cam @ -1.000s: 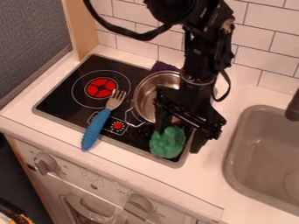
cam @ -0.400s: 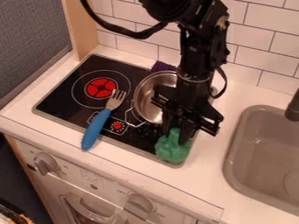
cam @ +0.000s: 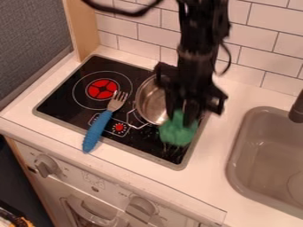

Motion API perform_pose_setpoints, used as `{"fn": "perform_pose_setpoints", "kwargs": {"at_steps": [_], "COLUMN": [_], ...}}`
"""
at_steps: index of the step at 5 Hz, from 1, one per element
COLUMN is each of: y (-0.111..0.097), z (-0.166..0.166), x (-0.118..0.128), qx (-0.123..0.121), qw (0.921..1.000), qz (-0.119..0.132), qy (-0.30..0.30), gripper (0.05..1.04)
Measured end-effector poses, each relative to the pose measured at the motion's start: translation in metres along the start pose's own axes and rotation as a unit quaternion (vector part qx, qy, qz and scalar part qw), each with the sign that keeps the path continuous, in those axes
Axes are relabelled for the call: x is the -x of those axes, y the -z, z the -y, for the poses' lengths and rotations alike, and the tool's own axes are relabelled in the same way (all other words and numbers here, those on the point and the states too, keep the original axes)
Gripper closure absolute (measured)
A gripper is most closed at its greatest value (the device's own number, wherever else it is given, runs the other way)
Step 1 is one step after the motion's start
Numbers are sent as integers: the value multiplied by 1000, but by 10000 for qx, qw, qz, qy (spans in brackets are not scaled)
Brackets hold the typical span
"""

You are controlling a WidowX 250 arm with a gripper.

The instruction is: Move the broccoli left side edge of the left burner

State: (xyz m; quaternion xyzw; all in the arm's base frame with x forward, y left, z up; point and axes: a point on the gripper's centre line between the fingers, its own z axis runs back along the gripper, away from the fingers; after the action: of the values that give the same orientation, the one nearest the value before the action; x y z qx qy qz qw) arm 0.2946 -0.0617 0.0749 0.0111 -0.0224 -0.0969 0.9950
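Bumpy green toy broccoli [cam: 177, 131]: shifting back, hanging just beside the silver metal pot [cam: 151, 103].
Black two-finger pincer [cam: 180, 118]: I am gripping the broccoli's top, probably keeping its underside free.
Red left burner [cam: 102, 89]: probably requiring clearance above the blue-handled metal fork [cam: 99, 127].

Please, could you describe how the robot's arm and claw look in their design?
The arm is black and jointed. A thick black cable curves at its upper left; a thinner one loops beside it. The claw is also black, with a wide, angular body.
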Motion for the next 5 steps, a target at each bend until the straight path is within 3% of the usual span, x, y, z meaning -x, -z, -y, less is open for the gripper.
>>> {"fn": "perform_pose_setpoints", "kwargs": {"at_steps": [1,2,3,4,5], "y": [-36,-40,-20,-10,-2], "z": [-35,-91,-136,-183,-210], "x": [-11,-17,-15,-12,-14], "qx": [76,-13,-142,-223,-274], "qw": [9979,9925,9870,9786,9730], "qz": [487,602,321,209,139], "qy": [-414,-1064,-1571,-2033,-2290], "gripper": [762,762,762,763,762]}}
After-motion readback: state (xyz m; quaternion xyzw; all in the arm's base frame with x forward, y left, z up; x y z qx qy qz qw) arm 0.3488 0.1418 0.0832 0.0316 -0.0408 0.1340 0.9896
